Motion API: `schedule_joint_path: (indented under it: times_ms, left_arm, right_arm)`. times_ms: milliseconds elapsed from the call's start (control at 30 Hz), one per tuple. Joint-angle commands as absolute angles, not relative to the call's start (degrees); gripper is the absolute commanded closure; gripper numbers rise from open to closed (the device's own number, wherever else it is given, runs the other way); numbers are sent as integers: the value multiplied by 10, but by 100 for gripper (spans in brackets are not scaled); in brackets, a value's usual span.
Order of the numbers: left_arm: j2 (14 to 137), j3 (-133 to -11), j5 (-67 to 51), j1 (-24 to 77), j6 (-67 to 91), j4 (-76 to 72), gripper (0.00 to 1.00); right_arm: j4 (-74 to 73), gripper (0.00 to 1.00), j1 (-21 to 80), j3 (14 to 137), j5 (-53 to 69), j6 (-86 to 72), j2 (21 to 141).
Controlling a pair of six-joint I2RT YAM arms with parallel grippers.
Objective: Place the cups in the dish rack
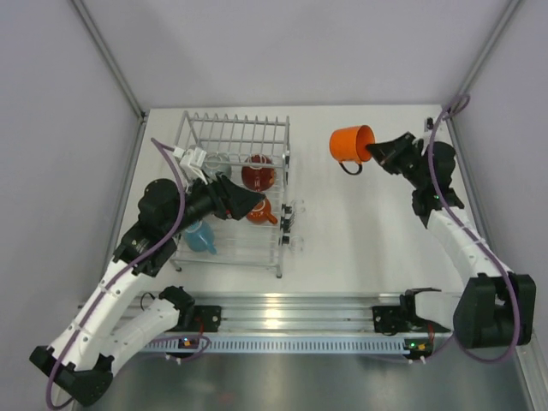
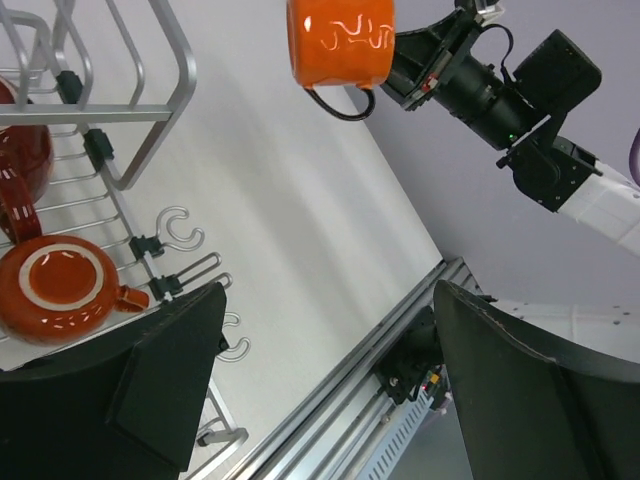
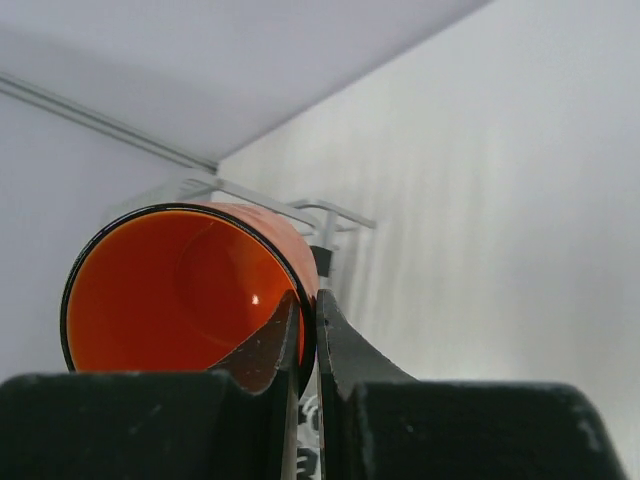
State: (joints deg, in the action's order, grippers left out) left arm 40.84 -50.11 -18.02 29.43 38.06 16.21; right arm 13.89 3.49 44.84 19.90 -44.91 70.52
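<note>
My right gripper [image 1: 372, 152] is shut on the rim of the bright orange cup [image 1: 351, 144], one finger inside and one outside [image 3: 308, 300]. It holds the cup [image 3: 170, 290] tipped on its side in the air, to the right of the dish rack [image 1: 235, 128]. The left wrist view shows the same cup [image 2: 340, 40] hanging from the right arm. In the rack lie a red cup [image 1: 257, 174], a dark red-orange cup [image 1: 259, 211] bottom up [image 2: 60, 290], and a light blue cup [image 1: 201, 235]. My left gripper [image 1: 253, 201] hovers open over the rack's right half, empty [image 2: 330, 290].
Small wire hooks [image 2: 180, 230] stick out from the rack's right side. A metal rail [image 1: 291, 312] with the arm bases runs along the near edge. Grey walls enclose the table on three sides. White table [image 1: 360, 231] lies between the rack and the right arm.
</note>
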Motion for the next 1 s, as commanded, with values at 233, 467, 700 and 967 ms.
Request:
schedule_joint_path:
  times_ms: [233,467,700,967]
  left_arm:
    - [463,-505,-298,295,454,-55,11]
    - [475,-494,-312,295,474,-123,12]
    - [476,-458,-320,295,513,-203,12]
    - [475,-440,-330,295,528,-258,16]
  right_arm:
    - [273,100,64,461,251,-596,563]
    - [329,100,165,476,215,-632,551]
    - [394,100,272,497,164,-654,577]
    - [465,100,373,510,106,-653,627]
